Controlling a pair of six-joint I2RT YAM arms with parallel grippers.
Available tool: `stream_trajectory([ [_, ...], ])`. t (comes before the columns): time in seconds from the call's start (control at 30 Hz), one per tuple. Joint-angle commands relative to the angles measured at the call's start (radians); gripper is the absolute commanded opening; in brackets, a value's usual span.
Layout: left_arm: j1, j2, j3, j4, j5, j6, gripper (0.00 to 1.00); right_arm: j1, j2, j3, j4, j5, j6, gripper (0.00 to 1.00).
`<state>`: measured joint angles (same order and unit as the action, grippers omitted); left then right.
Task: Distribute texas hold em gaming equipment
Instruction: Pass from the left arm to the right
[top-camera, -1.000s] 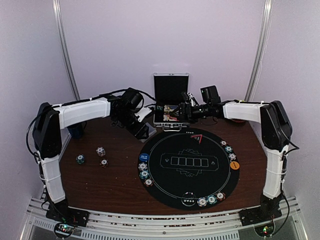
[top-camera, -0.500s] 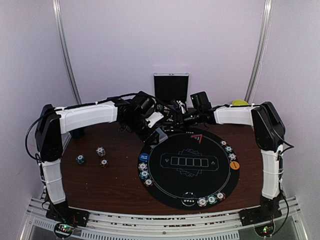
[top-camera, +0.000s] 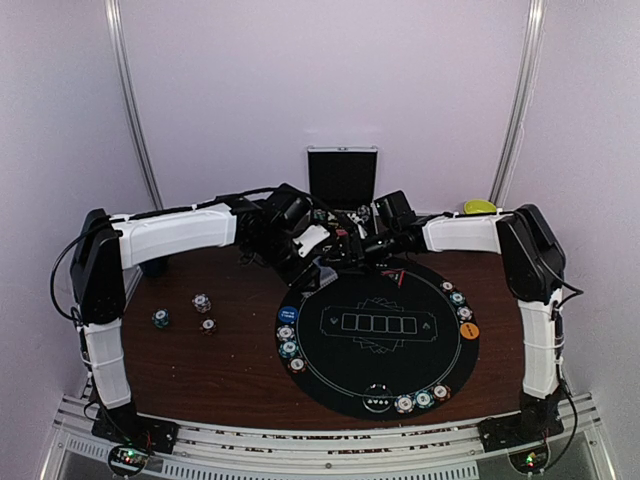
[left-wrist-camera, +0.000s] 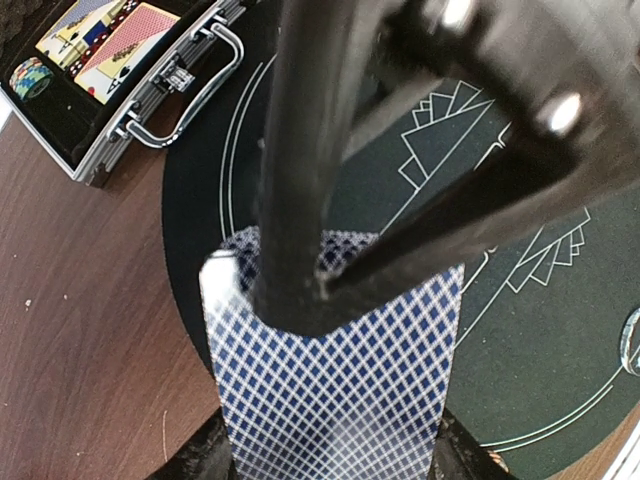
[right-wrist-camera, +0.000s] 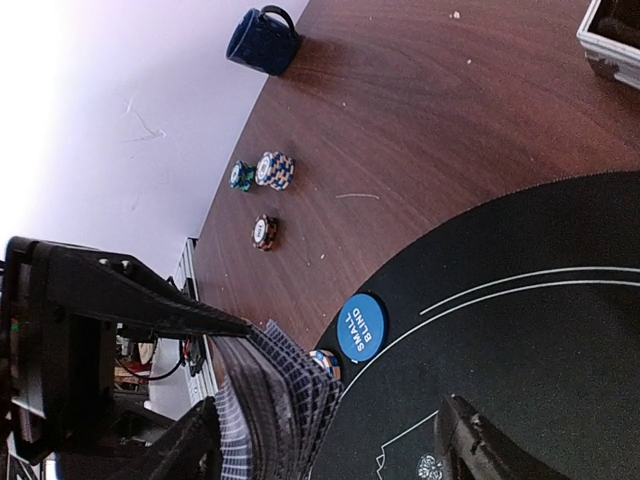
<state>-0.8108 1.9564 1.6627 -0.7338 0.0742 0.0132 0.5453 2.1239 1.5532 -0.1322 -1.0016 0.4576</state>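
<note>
My left gripper (top-camera: 318, 268) is shut on a deck of blue-diamond-backed cards (left-wrist-camera: 340, 400) and holds it above the far-left edge of the black round mat (top-camera: 385, 330). My right gripper (top-camera: 345, 250) meets it there with its jaws wide open (right-wrist-camera: 330, 450). The fanned deck (right-wrist-camera: 275, 410) lies beside its left finger, which rests across the top card (left-wrist-camera: 300, 250). A blue "small blind" button (right-wrist-camera: 360, 327) sits on the mat's left rim. Chip stacks stand on the mat's left (top-camera: 287, 340), right (top-camera: 458, 298) and near (top-camera: 420, 400) rims. An orange button (top-camera: 470, 330) lies at the right.
Three loose chip stacks (top-camera: 202, 302) (top-camera: 160, 318) (top-camera: 208, 325) stand on the brown table at the left. A dark blue mug (right-wrist-camera: 262, 42) stands at the far left. The silver case (left-wrist-camera: 150, 130) lies open behind the mat, with card packs and chips inside.
My left gripper has carried the deck right, onto the mat's far edge. My right gripper has come left from over the case to the deck.
</note>
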Motion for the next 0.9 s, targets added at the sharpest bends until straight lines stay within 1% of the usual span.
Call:
stream_trajectory([
  [0.0,-0.014,0.002,0.04,0.045,-0.007,-0.003,0.58,0.02,0.034,0.039,-0.047,-0.027,-0.032,0.73],
  [0.2,-0.023,0.011,0.045,0.045,-0.01,0.002,0.58,0.032,0.048,0.059,-0.062,-0.051,-0.038,0.67],
  [0.33,-0.029,0.013,0.039,0.043,-0.019,0.008,0.58,0.035,0.057,0.068,-0.075,-0.072,-0.041,0.58],
  [0.47,-0.03,0.014,0.037,0.044,-0.026,0.01,0.58,0.035,0.065,0.071,-0.082,-0.1,-0.031,0.42],
  [0.57,-0.031,0.018,0.036,0.044,-0.034,0.01,0.6,0.035,0.064,0.07,-0.08,-0.121,-0.019,0.23],
  [0.63,-0.031,0.018,0.034,0.045,-0.036,0.009,0.63,0.035,0.06,0.069,-0.079,-0.139,-0.008,0.09],
  [0.67,-0.031,0.018,0.033,0.045,-0.036,0.009,0.67,0.035,0.054,0.068,-0.079,-0.144,-0.005,0.04],
  [0.7,-0.032,0.017,0.03,0.045,-0.036,0.008,0.73,0.035,0.046,0.066,-0.08,-0.143,-0.003,0.01],
  [0.8,-0.033,0.001,0.0,0.071,-0.04,0.003,0.97,0.032,0.015,0.047,-0.063,-0.137,0.011,0.0],
  [0.87,-0.033,-0.021,-0.033,0.108,-0.043,0.0,0.98,0.027,-0.004,0.029,-0.038,-0.139,0.031,0.0],
])
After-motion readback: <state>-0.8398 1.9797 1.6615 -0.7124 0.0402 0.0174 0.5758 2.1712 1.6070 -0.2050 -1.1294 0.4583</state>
